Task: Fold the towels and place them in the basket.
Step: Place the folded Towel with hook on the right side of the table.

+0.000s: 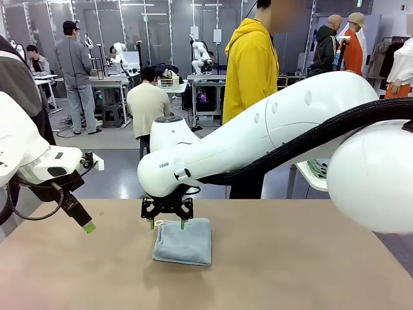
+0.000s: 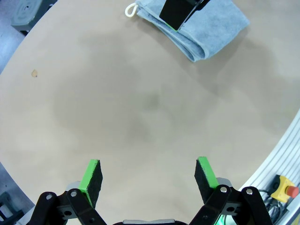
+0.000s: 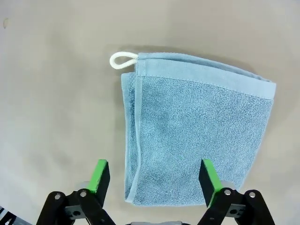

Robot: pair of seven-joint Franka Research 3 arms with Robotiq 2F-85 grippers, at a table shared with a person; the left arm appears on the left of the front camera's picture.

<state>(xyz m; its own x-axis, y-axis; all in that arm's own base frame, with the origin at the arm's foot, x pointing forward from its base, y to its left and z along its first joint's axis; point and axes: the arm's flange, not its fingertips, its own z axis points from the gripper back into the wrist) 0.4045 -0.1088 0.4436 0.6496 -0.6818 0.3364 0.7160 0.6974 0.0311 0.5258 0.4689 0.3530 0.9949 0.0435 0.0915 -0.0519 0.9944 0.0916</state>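
- Blue towel (image 3: 197, 140) folded flat on desk (image 3: 56, 93), directly under right tool (image 3: 153, 171); white loop (image 3: 123, 58) at its far corner.
- Right tool spread wide over the towel's near edge; no contact, height above it unclear.
- Left tool (image 2: 150, 173) wide, empty, towel well ahead.
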